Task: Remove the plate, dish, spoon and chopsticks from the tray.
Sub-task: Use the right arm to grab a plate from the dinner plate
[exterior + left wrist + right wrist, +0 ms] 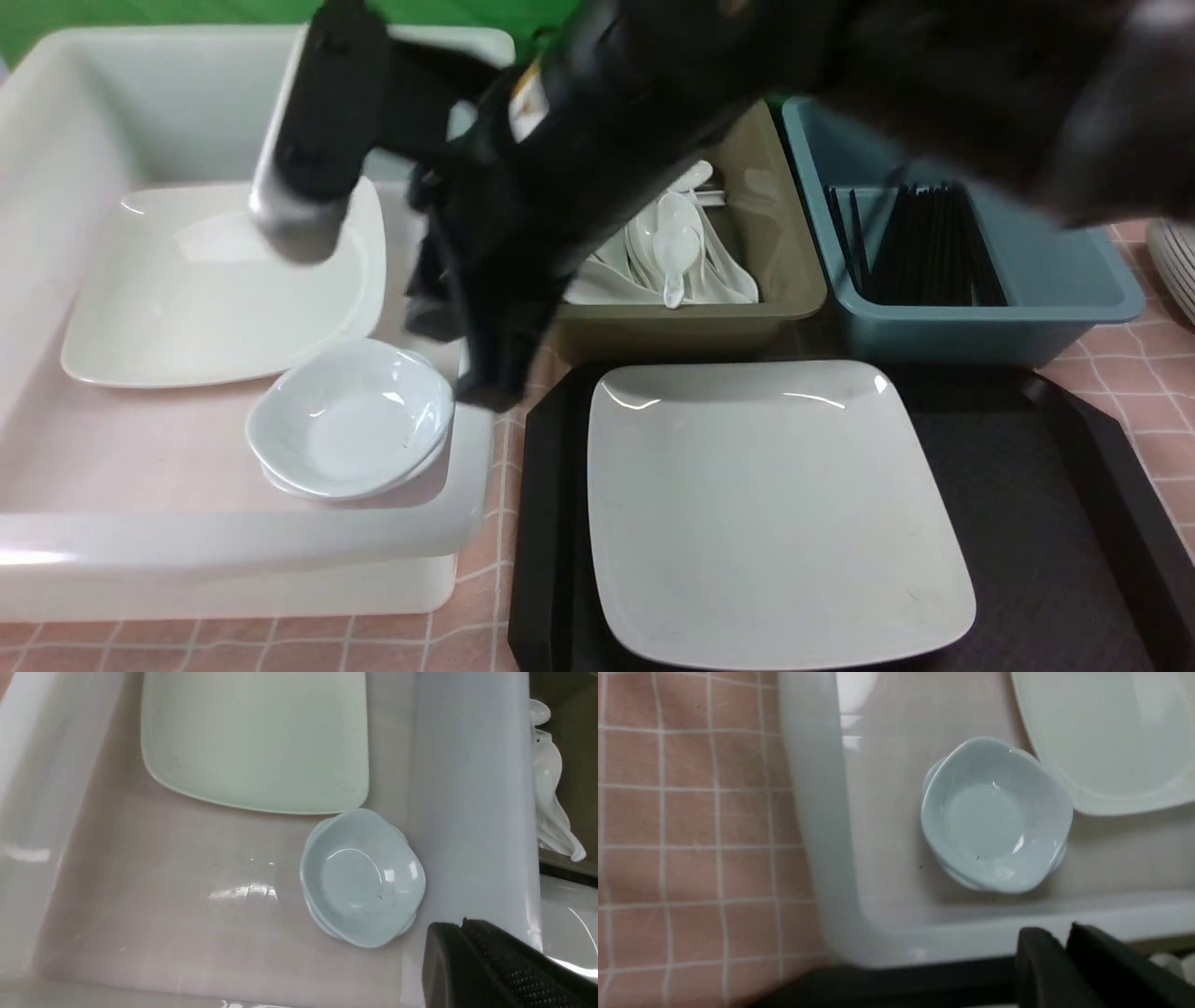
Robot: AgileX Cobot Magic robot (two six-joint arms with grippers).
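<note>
the plate (775,504) lies on the tray (1055,523). beyond, in the white tub (233,560), the dish (350,420) tops a second small dish (280,483). right gripper (1066,940) over the tub's rim, jaws nearly together, empty; left gripper (460,938) closed, empty.

Canteen dish-return setup: spoon bin (789,301), chopstick bin (1074,289), tray (1036,495), checked tablecloth (1144,373)

Plate (780,509) on tray (1027,523); dish (350,420) in tub (233,541) (left of tray).
</note>
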